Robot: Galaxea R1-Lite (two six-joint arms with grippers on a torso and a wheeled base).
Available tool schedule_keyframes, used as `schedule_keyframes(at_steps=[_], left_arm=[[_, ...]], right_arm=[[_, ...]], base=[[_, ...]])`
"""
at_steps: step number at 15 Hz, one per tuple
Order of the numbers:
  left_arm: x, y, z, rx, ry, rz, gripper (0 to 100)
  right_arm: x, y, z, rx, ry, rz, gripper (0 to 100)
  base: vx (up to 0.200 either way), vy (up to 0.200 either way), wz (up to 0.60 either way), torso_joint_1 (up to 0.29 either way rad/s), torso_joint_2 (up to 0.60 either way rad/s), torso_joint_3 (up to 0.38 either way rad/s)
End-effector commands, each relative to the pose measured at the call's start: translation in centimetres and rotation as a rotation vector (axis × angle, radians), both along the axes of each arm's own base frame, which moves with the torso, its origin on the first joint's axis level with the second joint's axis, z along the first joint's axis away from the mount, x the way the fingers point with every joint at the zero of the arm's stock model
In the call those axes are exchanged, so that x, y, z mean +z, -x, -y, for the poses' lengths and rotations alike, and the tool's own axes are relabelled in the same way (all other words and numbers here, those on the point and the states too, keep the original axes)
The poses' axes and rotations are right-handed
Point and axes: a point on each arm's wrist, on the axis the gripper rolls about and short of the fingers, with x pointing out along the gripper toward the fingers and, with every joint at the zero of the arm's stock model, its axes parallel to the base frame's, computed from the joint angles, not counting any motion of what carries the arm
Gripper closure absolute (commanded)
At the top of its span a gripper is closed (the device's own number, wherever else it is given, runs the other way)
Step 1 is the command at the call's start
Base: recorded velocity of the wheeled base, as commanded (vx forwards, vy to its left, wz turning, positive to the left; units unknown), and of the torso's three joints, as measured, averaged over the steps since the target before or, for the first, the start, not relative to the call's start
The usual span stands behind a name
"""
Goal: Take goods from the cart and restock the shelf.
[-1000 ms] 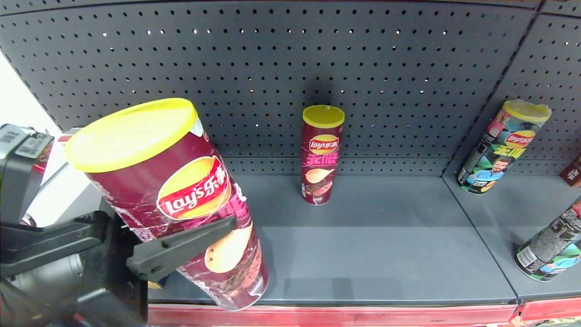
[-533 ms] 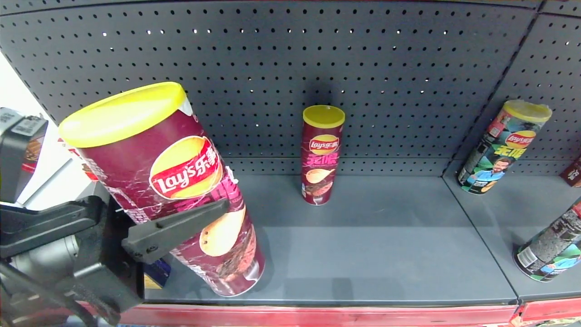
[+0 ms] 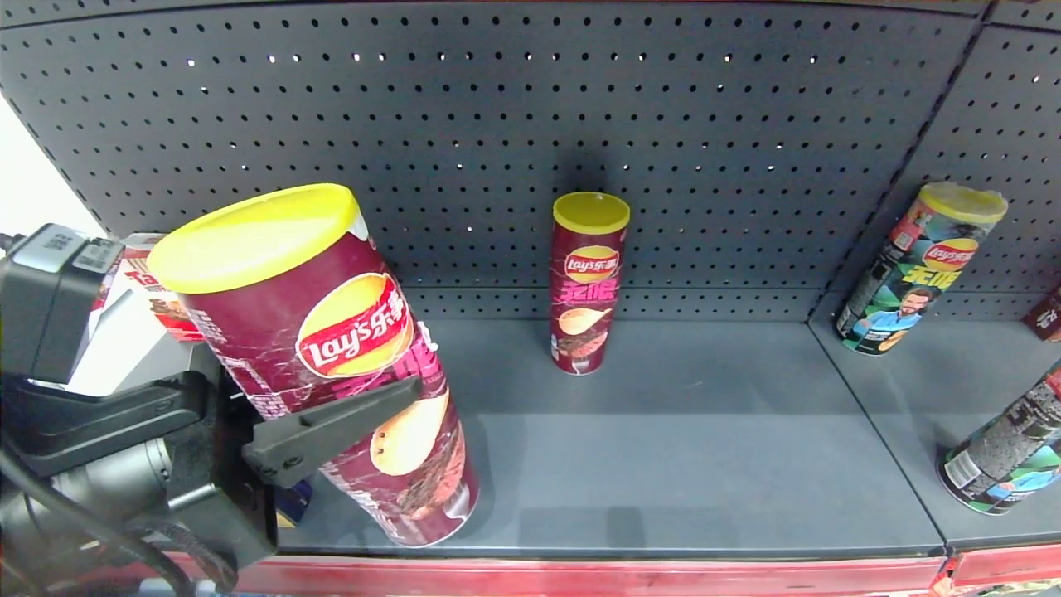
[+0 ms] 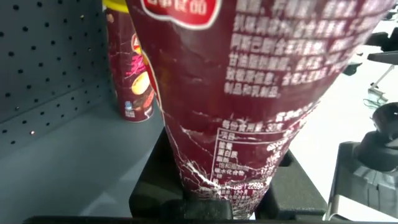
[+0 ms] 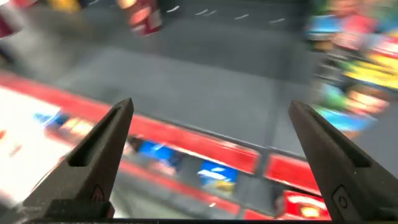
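My left gripper [image 3: 273,414] is shut on a maroon chip can with a yellow lid [image 3: 323,356], held tilted at the front left of the grey shelf [image 3: 704,464], its base at or just above the shelf board near the front edge. The left wrist view shows the held can [image 4: 249,93] up close between the fingers. A second maroon chip can [image 3: 587,282] stands upright at the back of the shelf against the pegboard; the same second can [image 4: 130,74] shows in the left wrist view. My right gripper [image 5: 214,155] hangs open in front of the shelf's red front edge [image 5: 205,146], holding nothing.
A dark pegboard back panel [image 3: 530,124] closes off the shelf. On the neighbouring shelf section to the right, a green-and-black chip can [image 3: 916,269] leans against the back and another [image 3: 1007,452] lies tilted near the front. A red box [image 3: 157,290] sits behind the held can.
The left gripper with the can dipped slightly down and to the right after a rise, and the can's base sits lower at the shelf front. The second can has not moved.
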Motion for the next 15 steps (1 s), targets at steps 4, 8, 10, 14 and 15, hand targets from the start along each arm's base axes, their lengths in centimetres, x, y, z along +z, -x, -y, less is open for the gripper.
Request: schedule_keyframes(at_steps=[4, 8, 10, 14, 15], left_arm=[[-0.2, -0.3, -0.2, 0.016, -0.005, -0.009, 100], [-0.1, -0.4, -0.2, 0.018, -0.004, -0.008, 100], [-0.2, -0.3, -0.2, 0.019, -0.004, -0.008, 100], [-0.3, -0.3, -0.5, 0.033, -0.005, -0.011, 100], [-0.4, -0.3, -0.5, 0.033, -0.008, -0.016, 100]], right_arm=[[1.9, -4.9, -2.9, 0.246, 0.074, -0.165, 0], [3.9, -8.3, -6.2, 0.292, 0.081, -0.204, 0], [4.7, -9.7, -7.4, 0.331, 0.083, -0.219, 0], [5.4, -12.8, -9.7, 0.338, 0.085, -0.235, 0], [5.2, -14.0, -10.5, 0.336, 0.08, -0.222, 0]], base=[[0.0, 0.0, 0.0, 0.0, 0.0, 0.0], [0.0, 0.0, 0.0, 0.0, 0.0, 0.0], [0.0, 0.0, 0.0, 0.0, 0.0, 0.0], [0.0, 0.0, 0.0, 0.0, 0.0, 0.0], [0.0, 0.0, 0.0, 0.0, 0.0, 0.0]])
